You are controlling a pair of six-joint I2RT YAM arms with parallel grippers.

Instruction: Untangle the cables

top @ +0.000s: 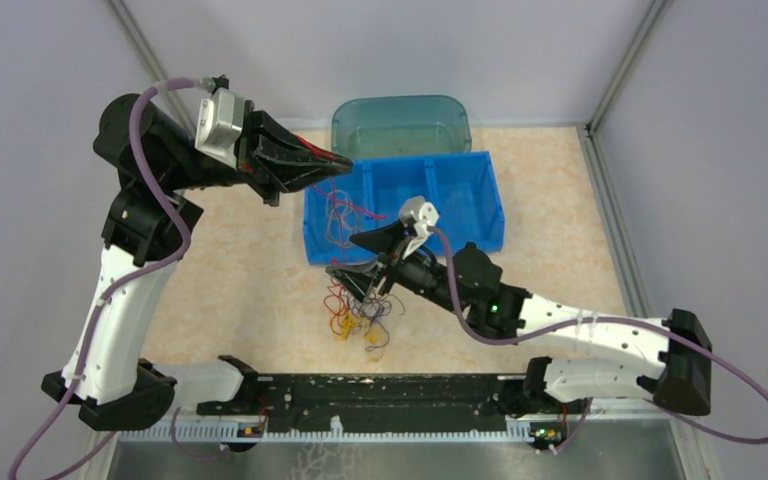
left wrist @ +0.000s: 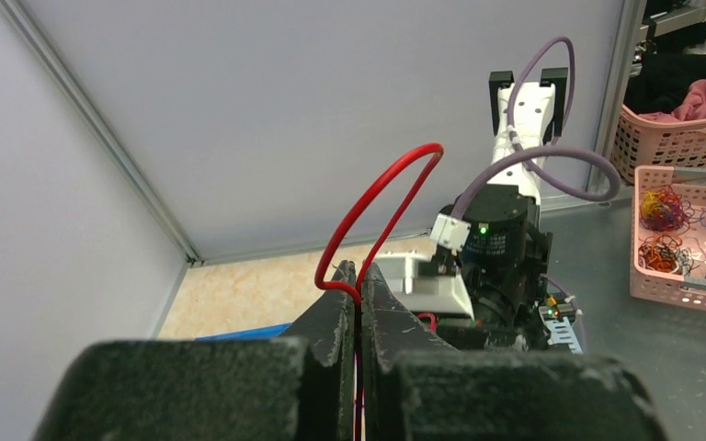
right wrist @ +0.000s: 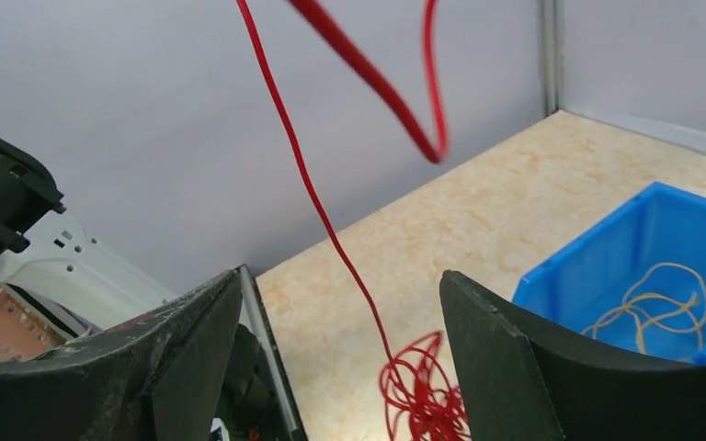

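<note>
My left gripper [top: 338, 160] is raised over the left edge of the blue bin [top: 460, 175] and is shut on a red cable [left wrist: 379, 207]. The cable loops above the closed jaws in the left wrist view, and thin red and purple strands [top: 343, 215] hang from it. The clump of red, yellow-orange and dark cables [top: 362, 318] lies on the table in front of the bin. My right gripper [top: 348, 258] hovers high above the clump with its jaws wide open. In the right wrist view a red strand [right wrist: 317, 207] runs up between its fingers [right wrist: 501, 349] from a red tangle [right wrist: 423, 397].
A teal translucent container [top: 400, 125] stands behind the blue bin. A yellow-orange strand [right wrist: 651, 299] lies inside the bin [right wrist: 607, 257]. Pink baskets [left wrist: 648, 276] holding other cable clumps sit outside the cell at the right. Grey walls enclose the table on three sides.
</note>
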